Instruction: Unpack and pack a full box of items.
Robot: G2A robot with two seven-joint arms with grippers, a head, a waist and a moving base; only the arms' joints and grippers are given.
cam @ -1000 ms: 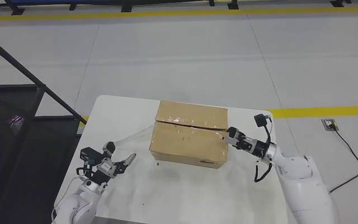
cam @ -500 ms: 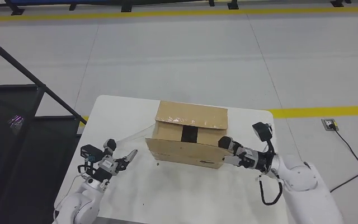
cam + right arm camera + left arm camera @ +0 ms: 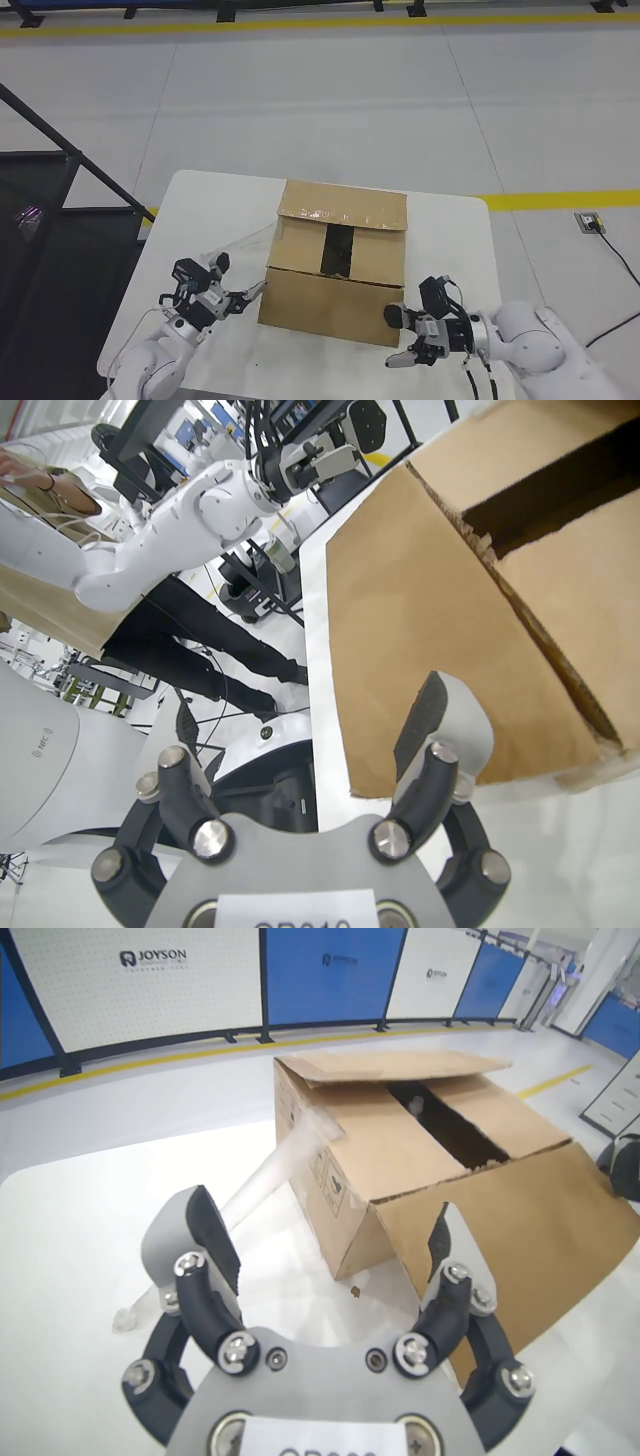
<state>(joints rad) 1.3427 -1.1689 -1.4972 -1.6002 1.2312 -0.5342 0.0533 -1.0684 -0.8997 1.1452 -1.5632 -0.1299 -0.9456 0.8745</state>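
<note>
box (image 3: 375,255) stands upright on the table (image 3: 450,230), both long outer flaps open: far flap (image 3: 345,205) tipped back, near flap (image 3: 325,305) folded out and down over the box's robot-side face. the two inner flaps (image 3: 395,1148) lie flat, dark gap between them; something pale sits in the gap, can't tell what

left gripper (image 3: 238,280) is just off the box's near left corner, jaws spread wide, nothing in them, one pad close to the near flap's edge, apart as far as I can see. right gripper (image 3: 398,338) is at the near flap's right corner, jaws also wide and empty, one finger (image 3: 425,710) right at the flap's lower edge, contact unclear

my read: they flank the near flap to keep it down, clear of the opening. unpacking hasn't started, inner flaps need lifting first

risk: loose tape strip (image 3: 270,1178) trails from the box's left face to the table, could snag the left jaws
</note>
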